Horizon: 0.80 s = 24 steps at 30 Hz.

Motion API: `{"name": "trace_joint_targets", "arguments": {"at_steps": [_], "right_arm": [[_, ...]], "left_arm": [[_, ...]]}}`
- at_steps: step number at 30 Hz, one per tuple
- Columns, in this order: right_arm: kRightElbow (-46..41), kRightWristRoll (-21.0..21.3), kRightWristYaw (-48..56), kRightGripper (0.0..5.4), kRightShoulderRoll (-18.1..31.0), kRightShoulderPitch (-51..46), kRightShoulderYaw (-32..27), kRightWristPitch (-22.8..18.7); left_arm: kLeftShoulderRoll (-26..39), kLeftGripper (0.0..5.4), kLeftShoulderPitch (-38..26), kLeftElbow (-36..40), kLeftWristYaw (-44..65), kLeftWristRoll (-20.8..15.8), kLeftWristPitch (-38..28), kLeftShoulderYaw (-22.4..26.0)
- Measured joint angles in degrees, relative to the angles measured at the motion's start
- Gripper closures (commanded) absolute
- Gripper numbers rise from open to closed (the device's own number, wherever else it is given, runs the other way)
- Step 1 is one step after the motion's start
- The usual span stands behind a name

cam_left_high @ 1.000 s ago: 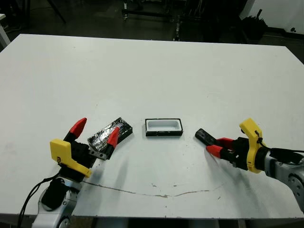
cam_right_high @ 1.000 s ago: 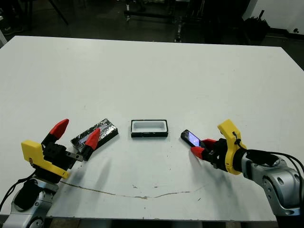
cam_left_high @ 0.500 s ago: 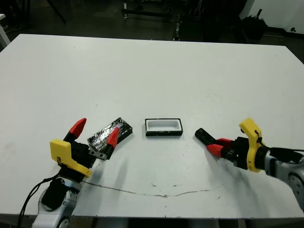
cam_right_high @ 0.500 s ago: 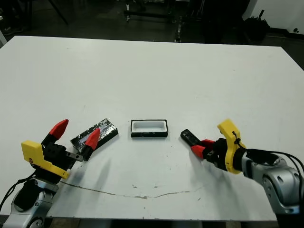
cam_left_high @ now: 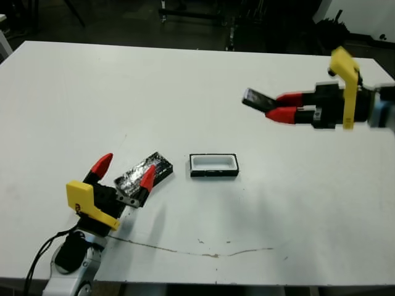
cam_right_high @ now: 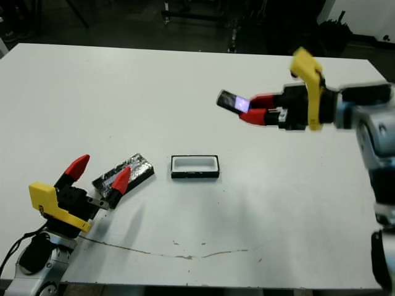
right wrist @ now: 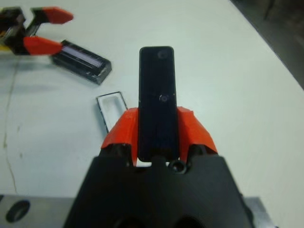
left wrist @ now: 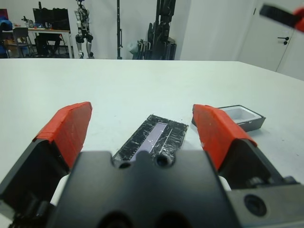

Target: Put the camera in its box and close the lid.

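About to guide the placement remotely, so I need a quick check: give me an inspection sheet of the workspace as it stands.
Surface: white table, a thin dark crack line near the front edge.
Camera: lifted clear of the table, clamped in the right claw, beyond and right of the box.
Box: open, white lining showing, nothing inside.
Lid: flat on the table left of the box, apart from it.
Left claw: open, fingers either side of the lid's near end.
Clutter: nothing seen.
Cables: black cable by the left arm.
Surroundings: dark floor, stands beyond the table.
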<state>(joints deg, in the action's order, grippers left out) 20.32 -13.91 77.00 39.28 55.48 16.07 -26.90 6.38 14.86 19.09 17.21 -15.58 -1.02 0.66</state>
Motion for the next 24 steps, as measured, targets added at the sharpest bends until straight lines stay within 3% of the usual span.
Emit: {"name": "trace_joint_targets", "arguments": {"at_steps": [5, 10, 17, 24], "right_arm": [[12.51, 7.28, 7.36, 3.73, -5.42, 7.38, 6.27, 8.18], [16.44, 11.73, 7.93, 3.73, -9.48, 8.78, 7.86, 14.94], [16.97, 15.56, 8.18, 3.73, -12.64, 9.07, 9.04, 14.88], [17.72, 16.36, 8.41, 3.73, -13.80, 8.99, 9.03, 11.37]], "left_arm": [[-0.17, 0.00, 0.28, 0.18, -0.34, 0.02, -0.01, -0.51], [-0.43, 0.00, 0.40, 0.20, -1.01, 0.29, -0.18, -0.85], [-0.71, 0.00, 0.50, 0.19, -1.26, 0.26, -0.68, -0.93], [-0.73, 0.00, 0.56, 0.18, -1.23, 0.04, -0.73, -0.90]]}}
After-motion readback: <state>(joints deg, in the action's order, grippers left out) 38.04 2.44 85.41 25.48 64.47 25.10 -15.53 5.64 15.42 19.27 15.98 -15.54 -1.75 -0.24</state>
